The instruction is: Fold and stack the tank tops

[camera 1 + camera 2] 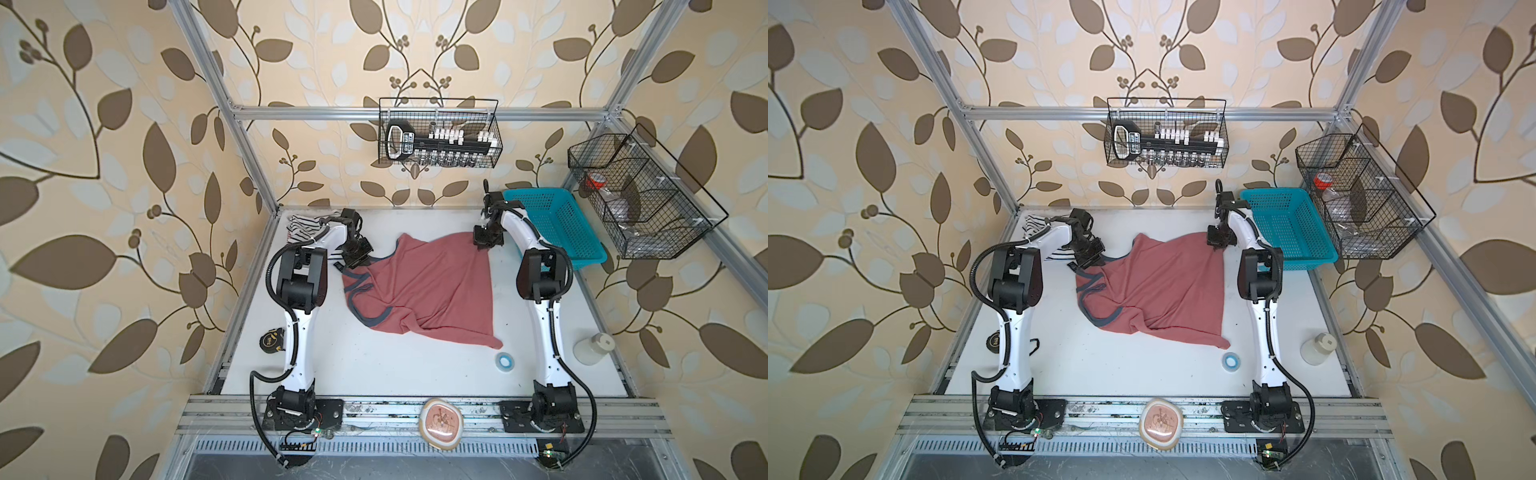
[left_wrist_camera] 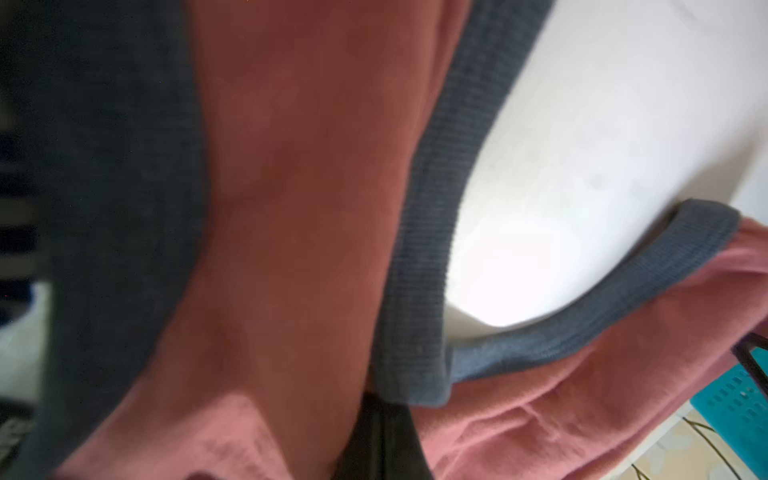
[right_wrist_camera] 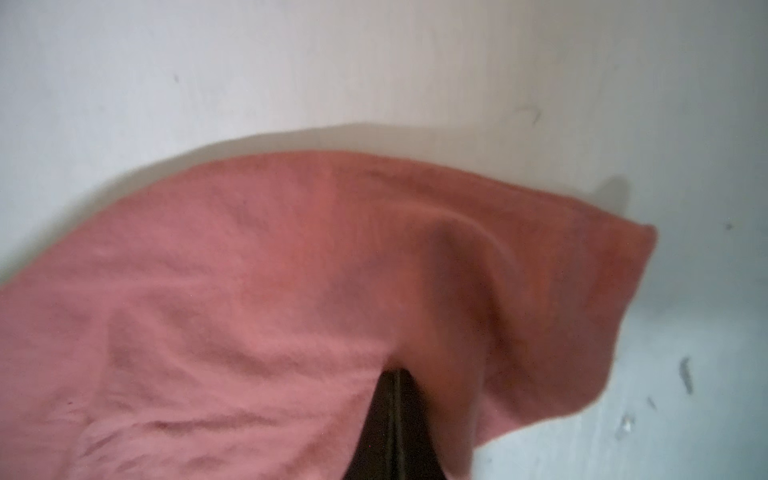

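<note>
At your left gripper [image 1: 348,269], clenched on the grey-blue-trimmed strap [image 2: 311,208], the dusty red tank top [image 1: 432,286] sags soft and light — right gripper [image 1: 482,246] pinches its hem corner [image 3: 582,270] — good holds.

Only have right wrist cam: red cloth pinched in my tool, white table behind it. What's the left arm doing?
Observer: The left tool is shut on the same dusty red tank top. It grips the strap end with the grey-blue trim, on the garment's left side in both top views.
Operator: Any other tops out there?
Observer: One. A black-and-white striped top lies at the far left corner of the table, partly hidden by the left arm.
</note>
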Available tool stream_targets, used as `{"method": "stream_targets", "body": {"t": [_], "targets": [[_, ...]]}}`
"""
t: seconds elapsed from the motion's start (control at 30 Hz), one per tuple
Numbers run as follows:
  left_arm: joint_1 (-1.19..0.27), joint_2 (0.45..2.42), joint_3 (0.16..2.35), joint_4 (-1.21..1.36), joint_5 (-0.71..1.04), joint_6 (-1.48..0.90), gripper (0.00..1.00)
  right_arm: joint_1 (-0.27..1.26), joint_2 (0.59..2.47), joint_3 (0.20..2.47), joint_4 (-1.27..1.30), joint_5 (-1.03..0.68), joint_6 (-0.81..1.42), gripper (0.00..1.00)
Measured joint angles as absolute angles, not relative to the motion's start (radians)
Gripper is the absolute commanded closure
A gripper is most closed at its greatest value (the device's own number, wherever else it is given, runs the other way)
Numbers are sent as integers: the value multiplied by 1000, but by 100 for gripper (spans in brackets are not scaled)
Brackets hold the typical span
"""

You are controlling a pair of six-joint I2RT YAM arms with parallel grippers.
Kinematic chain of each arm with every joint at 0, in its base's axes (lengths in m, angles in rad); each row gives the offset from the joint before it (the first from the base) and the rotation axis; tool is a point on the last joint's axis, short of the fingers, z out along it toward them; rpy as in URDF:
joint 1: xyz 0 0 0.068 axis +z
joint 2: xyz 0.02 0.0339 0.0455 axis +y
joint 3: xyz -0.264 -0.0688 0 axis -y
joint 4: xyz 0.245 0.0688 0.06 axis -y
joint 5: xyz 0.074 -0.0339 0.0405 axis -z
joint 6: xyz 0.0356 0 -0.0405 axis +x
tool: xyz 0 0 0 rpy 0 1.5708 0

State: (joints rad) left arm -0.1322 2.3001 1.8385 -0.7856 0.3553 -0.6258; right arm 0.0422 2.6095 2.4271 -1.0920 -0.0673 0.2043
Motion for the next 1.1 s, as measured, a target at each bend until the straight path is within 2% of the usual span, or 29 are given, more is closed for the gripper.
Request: {"method": "stream_targets", "body": {"t": [0.4,0.67,0.83,1.0,1.1], "targets": [[-91,2507,2193,-834,362,-632,100,21,2633,2463,-1060,-117,196,100],[-77,2525,2222,-818,392,-639,100,-1,2639,2467,-995,-177,189,100],[-78,2461,2132,-785,417,-636,88,-11,2571,2338,-909,-245,176,81],[-80,2270,2027,-810,410,-590,66,4,2334,2048,-848,-279,144,66],[-80,2116,1974,-851,377,-542,68,34,2112,1837,-804,-277,130,61]]}}
